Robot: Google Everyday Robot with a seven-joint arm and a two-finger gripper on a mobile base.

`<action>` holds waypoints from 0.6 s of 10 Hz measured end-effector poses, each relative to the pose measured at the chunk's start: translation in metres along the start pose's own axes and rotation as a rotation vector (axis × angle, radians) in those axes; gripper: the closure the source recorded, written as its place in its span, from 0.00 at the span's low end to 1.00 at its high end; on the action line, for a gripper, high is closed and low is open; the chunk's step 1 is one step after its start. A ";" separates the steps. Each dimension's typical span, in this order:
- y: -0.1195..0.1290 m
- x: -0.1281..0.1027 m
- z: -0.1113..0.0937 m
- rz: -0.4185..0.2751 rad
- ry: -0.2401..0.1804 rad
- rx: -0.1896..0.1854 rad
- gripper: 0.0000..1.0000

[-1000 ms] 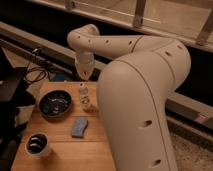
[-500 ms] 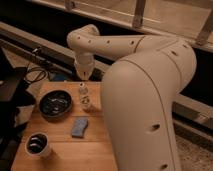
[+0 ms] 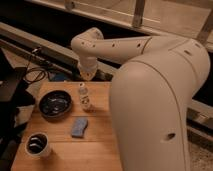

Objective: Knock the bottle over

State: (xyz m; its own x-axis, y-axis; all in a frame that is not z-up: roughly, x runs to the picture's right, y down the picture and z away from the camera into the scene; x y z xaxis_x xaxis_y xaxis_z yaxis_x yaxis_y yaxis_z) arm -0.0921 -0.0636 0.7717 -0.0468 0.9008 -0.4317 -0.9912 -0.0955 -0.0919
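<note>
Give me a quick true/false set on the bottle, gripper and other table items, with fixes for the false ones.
1. The bottle stands upright on the table. True.
2. The bottle sits inside the dark bowl. False: it stands on the wood beside the bowl.
3. The gripper hangs just above the bottle. True.
4. The blue sponge lies in the cup. False: it lies flat on the table, nearer the camera than the bottle.
5. The cup is at the table's near corner, apart from the bowl. True.
</note>
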 end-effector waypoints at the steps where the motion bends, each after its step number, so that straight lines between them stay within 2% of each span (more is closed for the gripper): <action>1: 0.010 -0.005 -0.002 -0.009 -0.017 -0.003 1.00; 3: 0.011 -0.016 -0.004 -0.015 -0.026 -0.005 1.00; 4: 0.010 -0.020 -0.002 -0.016 -0.018 -0.011 1.00; 6: 0.011 -0.027 0.012 -0.013 0.031 -0.026 1.00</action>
State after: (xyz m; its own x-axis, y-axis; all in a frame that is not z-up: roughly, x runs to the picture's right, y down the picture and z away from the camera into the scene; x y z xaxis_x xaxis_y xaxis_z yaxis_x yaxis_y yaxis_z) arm -0.1027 -0.0844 0.7929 -0.0295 0.8886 -0.4578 -0.9881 -0.0950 -0.1206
